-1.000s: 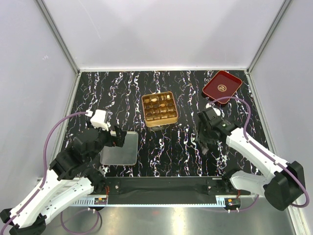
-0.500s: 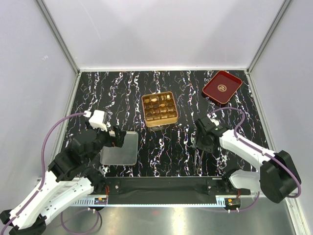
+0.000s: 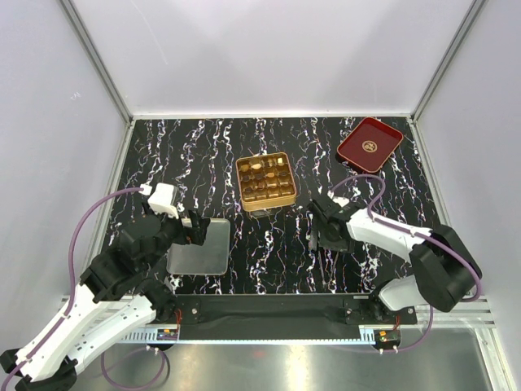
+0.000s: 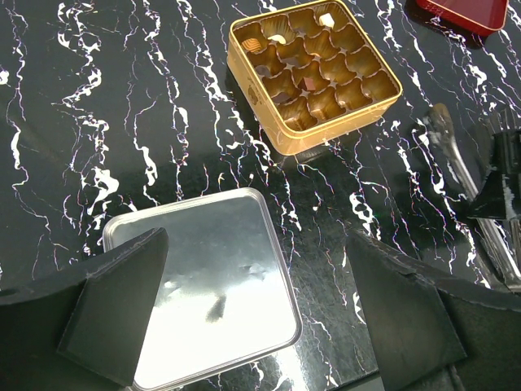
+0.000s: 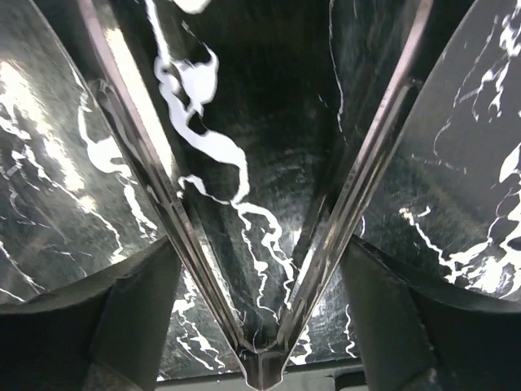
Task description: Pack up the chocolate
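Note:
Several small brown and tan chocolate pieces (image 3: 259,174) (image 4: 277,38) sit in cells of the gold grid tin (image 3: 241,184) (image 4: 326,138) at mid-table. My right gripper (image 3: 327,230) (image 5: 259,244) is low over the table, right of the tin. Its fingers press on the outsides of metal tongs (image 3: 317,257) (image 5: 138,147), whose two arms spread in a wide V. The tongs (image 4: 456,163) lie along the table. My left gripper (image 3: 195,230) (image 4: 256,244) hangs open above the silver lid (image 3: 198,247) (image 4: 212,285) with nothing between its fingers.
A dark red square tray (image 3: 370,145) (image 4: 456,10) sits at the back right corner. The black marbled tabletop (image 3: 179,155) is walled in by white panels on three sides.
My right arm swung left and down, laying the tongs flat on the table. Its jaws widened and the tongs spread with them. The left arm has not moved.

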